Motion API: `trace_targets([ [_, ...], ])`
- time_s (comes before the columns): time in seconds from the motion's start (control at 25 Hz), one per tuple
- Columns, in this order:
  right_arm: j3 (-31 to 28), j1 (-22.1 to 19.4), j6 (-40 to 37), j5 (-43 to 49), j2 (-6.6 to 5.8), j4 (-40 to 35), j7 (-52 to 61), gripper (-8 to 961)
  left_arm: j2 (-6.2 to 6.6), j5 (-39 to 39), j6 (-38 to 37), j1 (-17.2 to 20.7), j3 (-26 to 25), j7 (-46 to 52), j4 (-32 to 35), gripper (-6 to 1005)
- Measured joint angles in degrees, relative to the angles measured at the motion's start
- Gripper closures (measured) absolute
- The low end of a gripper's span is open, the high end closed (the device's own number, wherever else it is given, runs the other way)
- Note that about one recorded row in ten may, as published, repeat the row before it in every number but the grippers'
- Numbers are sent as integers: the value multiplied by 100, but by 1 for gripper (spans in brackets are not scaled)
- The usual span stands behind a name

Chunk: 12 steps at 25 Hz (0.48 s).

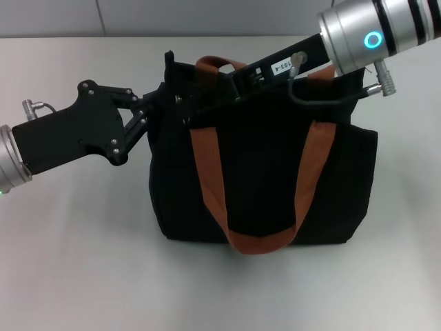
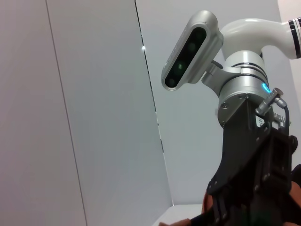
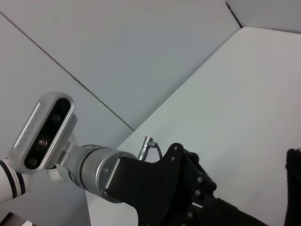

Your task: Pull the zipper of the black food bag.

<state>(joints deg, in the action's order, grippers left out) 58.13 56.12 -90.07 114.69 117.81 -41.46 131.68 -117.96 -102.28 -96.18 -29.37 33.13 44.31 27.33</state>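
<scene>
The black food bag [image 1: 262, 172] stands upright mid-table, with one rust-orange handle [image 1: 207, 179] hanging down its front and another [image 1: 217, 65] poking up at the back. My left gripper [image 1: 165, 105] reaches in from the left and is shut on the bag's upper left edge. From the upper right, my right gripper [image 1: 231, 83] lies over the bag's top opening, black against the black fabric. The zipper is hidden. The right wrist view shows the left gripper's body [image 3: 160, 188] and a sliver of the bag [image 3: 294, 188]. The left wrist view shows the right gripper's body [image 2: 254, 179].
The bag rests on a pale table [image 1: 76, 262] with bare surface in front and to both sides. A grey panelled wall [image 2: 94, 117] stands behind. The right arm's cable [image 1: 324, 100] loops just above the bag's top right.
</scene>
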Motion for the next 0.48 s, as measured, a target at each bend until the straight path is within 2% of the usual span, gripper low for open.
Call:
trace_targets([
  [0.48,67,-3,1,-5,41,-70,-16,626,1,73,-135,-16,11,20,9,973],
])
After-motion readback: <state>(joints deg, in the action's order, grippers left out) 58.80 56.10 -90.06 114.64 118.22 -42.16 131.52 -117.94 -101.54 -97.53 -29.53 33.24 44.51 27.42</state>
